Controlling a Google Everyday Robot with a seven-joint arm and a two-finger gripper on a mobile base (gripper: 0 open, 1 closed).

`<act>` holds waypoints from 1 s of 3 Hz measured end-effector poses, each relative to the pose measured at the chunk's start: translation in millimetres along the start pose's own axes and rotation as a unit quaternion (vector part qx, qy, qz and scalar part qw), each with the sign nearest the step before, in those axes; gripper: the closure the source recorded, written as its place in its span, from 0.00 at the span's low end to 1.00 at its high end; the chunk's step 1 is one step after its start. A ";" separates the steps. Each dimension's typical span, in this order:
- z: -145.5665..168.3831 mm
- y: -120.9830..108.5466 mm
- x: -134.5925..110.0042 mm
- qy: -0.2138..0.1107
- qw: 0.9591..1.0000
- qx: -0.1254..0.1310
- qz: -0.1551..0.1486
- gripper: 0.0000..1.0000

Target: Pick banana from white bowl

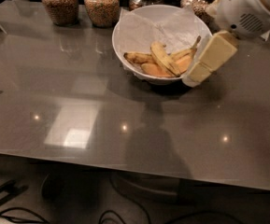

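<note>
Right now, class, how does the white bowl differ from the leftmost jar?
The bowl is white, wide and open; the jar is clear glass, narrower. The bowl holds bananas; the jar holds brown bits. The tool is at the bowl's right rim, away from the jar. Both stand on the table.

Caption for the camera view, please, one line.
End effector at the right rim of the white bowl, the pale banana lying inside among other bananas, jars behind on the grey table.
</note>
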State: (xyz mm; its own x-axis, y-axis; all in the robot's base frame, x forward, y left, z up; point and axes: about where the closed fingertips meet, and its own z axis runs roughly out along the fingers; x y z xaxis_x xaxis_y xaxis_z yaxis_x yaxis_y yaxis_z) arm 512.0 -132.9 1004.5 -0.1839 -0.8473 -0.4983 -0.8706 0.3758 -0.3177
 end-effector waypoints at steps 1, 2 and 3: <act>-0.3 -4.0 -6.9 -0.009 1.000 0.009 0.029 0.00; -0.3 -3.7 -6.9 -0.009 1.000 0.009 0.028 0.00; 6.2 -11.8 -0.9 -0.005 0.998 0.032 0.052 0.00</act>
State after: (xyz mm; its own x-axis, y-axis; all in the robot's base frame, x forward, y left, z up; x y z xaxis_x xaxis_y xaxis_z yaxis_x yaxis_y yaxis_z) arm 525.3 -134.2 1003.7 -0.2680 -0.7987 -0.5387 -0.8159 0.4855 -0.3139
